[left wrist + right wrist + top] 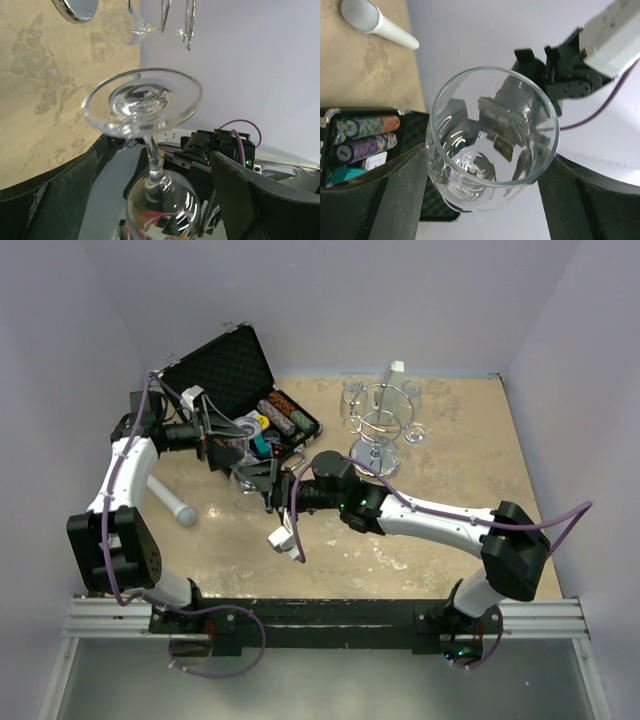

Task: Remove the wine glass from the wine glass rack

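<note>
Glass (492,135) off the rack (375,430), held in air over the table's (460,465) left-centre.
Right gripper (485,165) clamps the bowl, likely carrying its weight. Left gripper (155,160) gapes around the stem, touching nothing. The rack stands near the far edge with other glasses (352,400).

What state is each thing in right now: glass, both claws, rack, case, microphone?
wine glass: off the rack, sideways in the air, bowl gripped.
right gripper: shut on the wine glass.
left gripper: open, fingers either side of the stem, not touching.
rack: upright, other glasses hanging on it.
case: open.
microphone: lying flat.
</note>
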